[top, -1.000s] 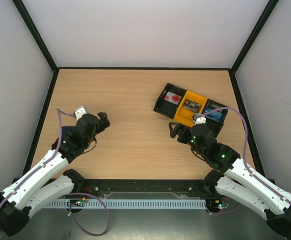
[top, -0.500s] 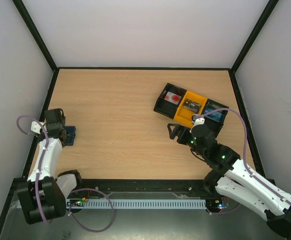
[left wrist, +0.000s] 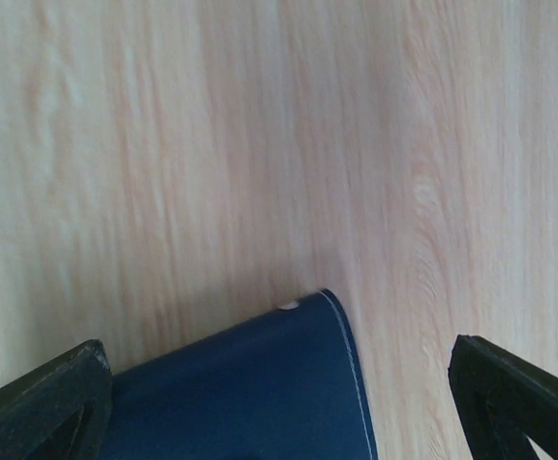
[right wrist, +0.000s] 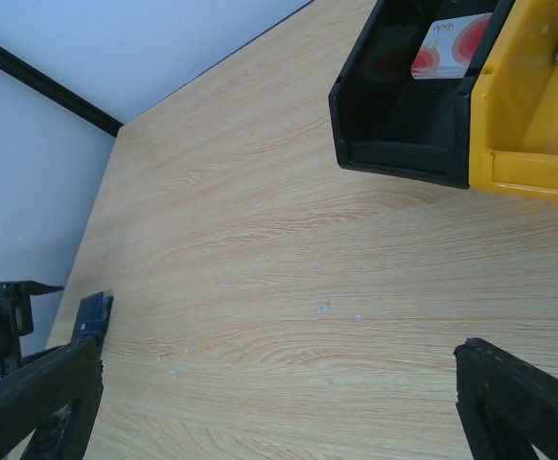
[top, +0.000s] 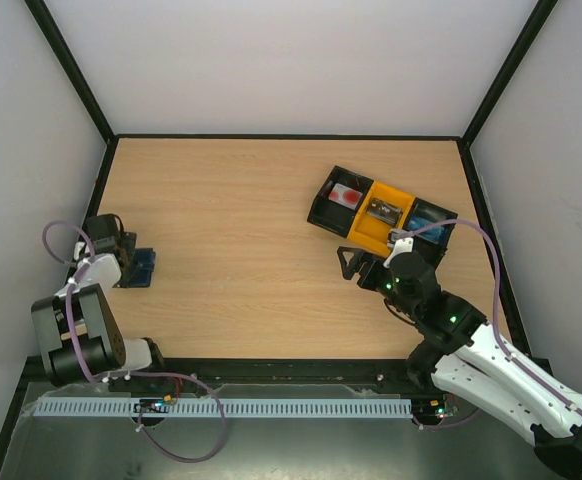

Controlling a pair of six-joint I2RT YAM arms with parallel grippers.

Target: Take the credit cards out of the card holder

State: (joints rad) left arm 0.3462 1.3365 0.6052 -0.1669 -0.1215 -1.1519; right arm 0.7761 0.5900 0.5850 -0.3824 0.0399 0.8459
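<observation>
Your left fingers (left wrist: 39,402) are spread wide and grasp nothing. The left wrist view shows one corner of the navy card holder (left wrist: 250,393) lying between them, flat on the tabletop (left wrist: 260,144). It has pale stitching along one edge and a small white fleck at the tip. You cannot tell from that view whether either finger touches it.

The top view tells you where this sits: the card holder is at 9 o'clock on the tabletop, by the left edge, partly covered by the left wrist. Both cards lie well apart from it, in the black-and-yellow tray (top: 364,238) at 2 o'clock. The pinkish-white card (top: 346,196) is in the black compartment at the tray's 10 o'clock end, and the black card (top: 381,210) is in the yellow middle one. The third compartment holds something blue that you cannot identify.

Your right fingers (right wrist: 519,402) are also released and empty, hovering near the tray at its 7 o'clock. The right wrist view gives the close look at the pinkish-white card: a red round spot with a short word in red print beside it, too small to read with certainty. That view also catches the card holder far off at 9 o'clock.
</observation>
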